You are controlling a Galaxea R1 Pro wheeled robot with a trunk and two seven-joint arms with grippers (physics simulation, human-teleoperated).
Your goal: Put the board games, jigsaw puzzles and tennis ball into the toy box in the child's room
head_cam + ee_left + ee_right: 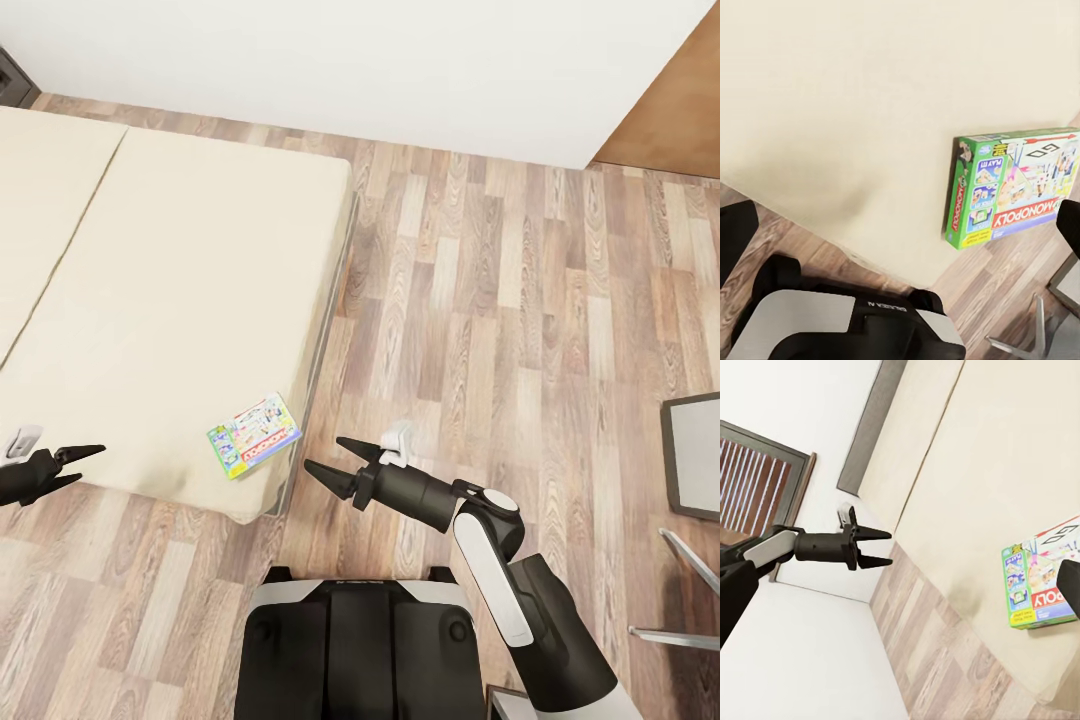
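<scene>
A board game [254, 435], a flat Monopoly box with green edges and a red logo, lies on the near right corner of the beige bed [170, 280]. It also shows in the left wrist view as the board game [1016, 196] and in the right wrist view as the board game [1042, 585]. My right gripper [322, 452] is open over the floor, just right of the bed corner and close to the box. My left gripper [92, 462] is open at the bed's near edge, well left of the box. The left gripper [888, 549] holds nothing.
Wood-plank floor [500, 320] spreads right of the bed up to a white wall [350, 60]. A dark-framed grey panel [695, 455] and thin metal legs [680, 590] stand at the right edge. My base [350, 640] is at the bed's foot.
</scene>
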